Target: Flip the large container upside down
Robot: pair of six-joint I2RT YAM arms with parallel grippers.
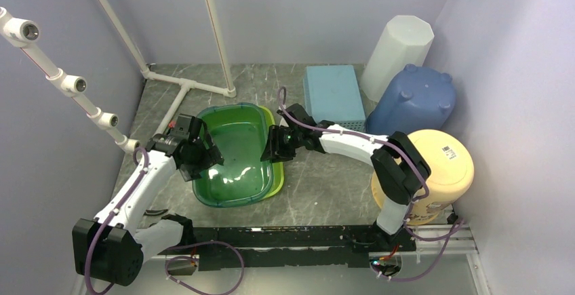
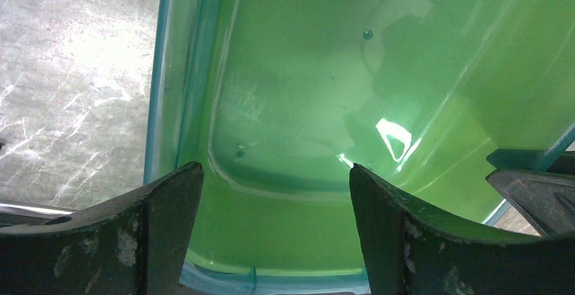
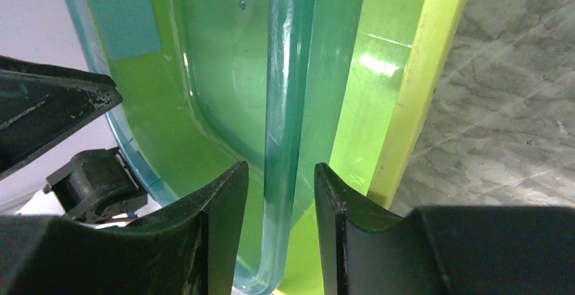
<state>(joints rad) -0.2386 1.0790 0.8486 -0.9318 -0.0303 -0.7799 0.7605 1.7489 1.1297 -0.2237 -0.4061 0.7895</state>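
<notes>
Green translucent plastic tub, rectangular with rounded corners, is the reference for all positions below. It stands opening-up on the grey marbled counter, nested in a lime-yellow plastic tub whose edge shows along its right side.

- Far left of the tub: white plastic pipe frame, with one branch lying on the counter behind the tub's left corner.
- At the tub's left rim: left end effector. In the left wrist view the left end effector is released, its fingers spread wide. The tub's near rim lies below them and its glossy floor is in sight between them. I cannot tell whether it touches the rim.
- At the tub's right rim: right end effector. In the right wrist view the right end effector straddles the tub wall, one finger inside and one outside. The jaws are narrowed but not clamped; a thin gap shows on either side.
- Behind and right of the tub: light blue flat rectangular box.
- Further right: white faceted plastic bin and blue plastic bin, both bottom-up.
- Far right of the tub: cream-yellow round plastic container, standing bottom-up beside the right arm.
</notes>
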